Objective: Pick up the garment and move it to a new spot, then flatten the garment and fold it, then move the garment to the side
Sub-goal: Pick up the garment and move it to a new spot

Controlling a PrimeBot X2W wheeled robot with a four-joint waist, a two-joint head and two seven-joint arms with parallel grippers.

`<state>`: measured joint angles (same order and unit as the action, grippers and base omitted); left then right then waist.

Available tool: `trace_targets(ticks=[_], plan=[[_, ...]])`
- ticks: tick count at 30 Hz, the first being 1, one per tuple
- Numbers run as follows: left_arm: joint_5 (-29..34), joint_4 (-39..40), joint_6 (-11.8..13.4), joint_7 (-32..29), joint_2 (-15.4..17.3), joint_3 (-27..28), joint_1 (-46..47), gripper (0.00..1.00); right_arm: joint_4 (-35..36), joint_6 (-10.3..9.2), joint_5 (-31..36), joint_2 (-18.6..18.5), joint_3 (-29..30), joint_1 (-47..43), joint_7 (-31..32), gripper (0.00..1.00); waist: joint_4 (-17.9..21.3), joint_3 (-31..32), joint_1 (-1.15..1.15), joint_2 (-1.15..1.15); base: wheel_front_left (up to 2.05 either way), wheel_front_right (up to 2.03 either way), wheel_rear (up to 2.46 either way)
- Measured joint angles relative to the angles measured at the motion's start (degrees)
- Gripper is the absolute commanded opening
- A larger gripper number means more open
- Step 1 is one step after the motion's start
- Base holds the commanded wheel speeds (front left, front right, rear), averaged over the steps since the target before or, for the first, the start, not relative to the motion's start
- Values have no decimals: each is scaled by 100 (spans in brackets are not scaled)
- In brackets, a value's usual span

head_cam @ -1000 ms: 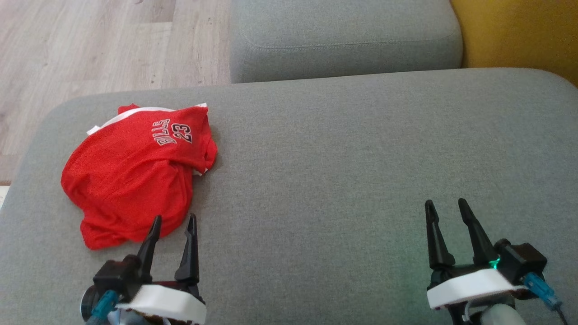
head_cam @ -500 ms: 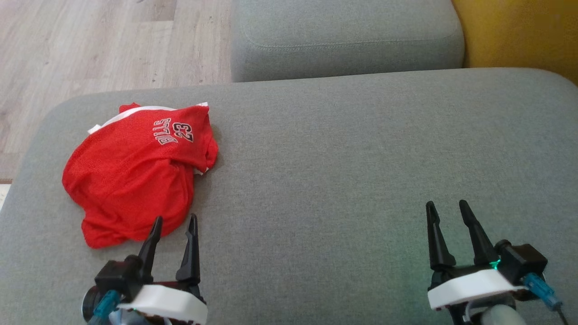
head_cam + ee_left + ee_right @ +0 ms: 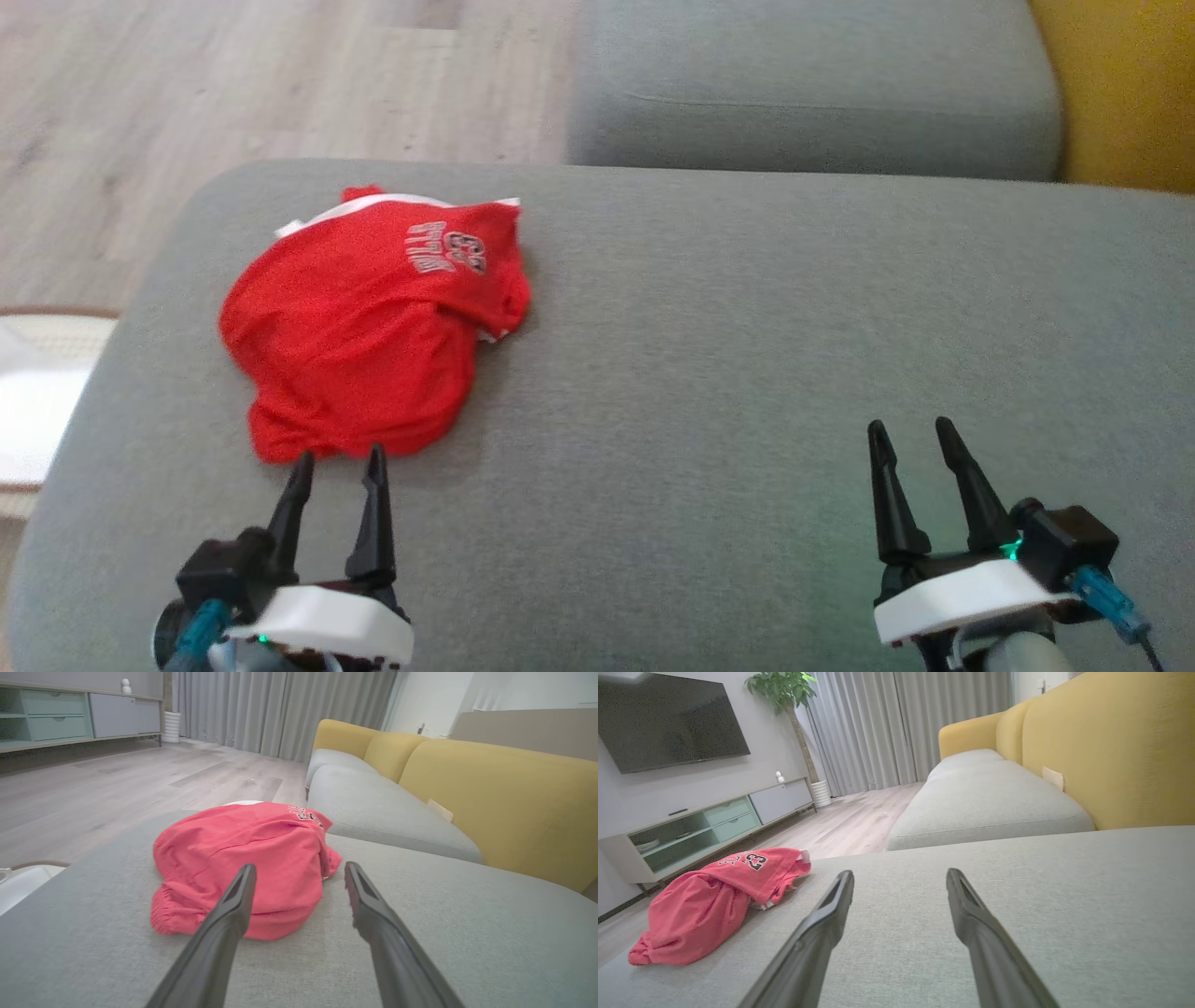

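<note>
The garment [image 3: 364, 327] is a red jersey with white trim and printed lettering, lying bunched in a heap on the left part of the grey sofa cushion [image 3: 747, 355]. It also lies ahead in the left wrist view as the garment [image 3: 243, 858], and at the left in the right wrist view, garment [image 3: 710, 896]. My left gripper [image 3: 338, 459] stands open just short of the heap's near hem, nothing between its fingers. Far to the right, my right gripper [image 3: 911, 429] is open over bare cushion.
A second grey seat cushion [image 3: 812, 93] adjoins at the back, with the yellow backrest [image 3: 1120, 93] on the right. Wooden floor [image 3: 187, 84] lies beyond the left edge, and a white object [image 3: 37, 411] sits low at the far left.
The head camera has shifted, so the whole scene sits further right in view. The left gripper's tips now stand at the garment's near hem instead of overlapping it. Both grippers stay open.
</note>
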<state>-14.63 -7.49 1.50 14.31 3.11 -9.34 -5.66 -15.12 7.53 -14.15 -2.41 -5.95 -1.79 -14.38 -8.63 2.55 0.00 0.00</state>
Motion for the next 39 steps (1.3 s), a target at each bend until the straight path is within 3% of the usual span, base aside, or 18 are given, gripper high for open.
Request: trace_targets(ticks=[20,27,34,39], plan=[[197,10,-133,0,-2,403,-18,100,-49,0,-260,0,-431,-2,1,100,-1497,175,0,0,0,0,0],[203,10,-151,0,-2,442,-21,100,-56,0,-260,0,-434,-2,1,100,-1666,188,0,0,0,0,0],[308,-40,-157,0,-3,500,-17,100,-69,0,-258,0,-419,1,1,100,-1567,86,0,0,0,0,0],[506,-682,-293,0,58,593,85,100,-66,0,-190,0,-305,20,1,100,-1429,-118,0,0,0,0,0]])
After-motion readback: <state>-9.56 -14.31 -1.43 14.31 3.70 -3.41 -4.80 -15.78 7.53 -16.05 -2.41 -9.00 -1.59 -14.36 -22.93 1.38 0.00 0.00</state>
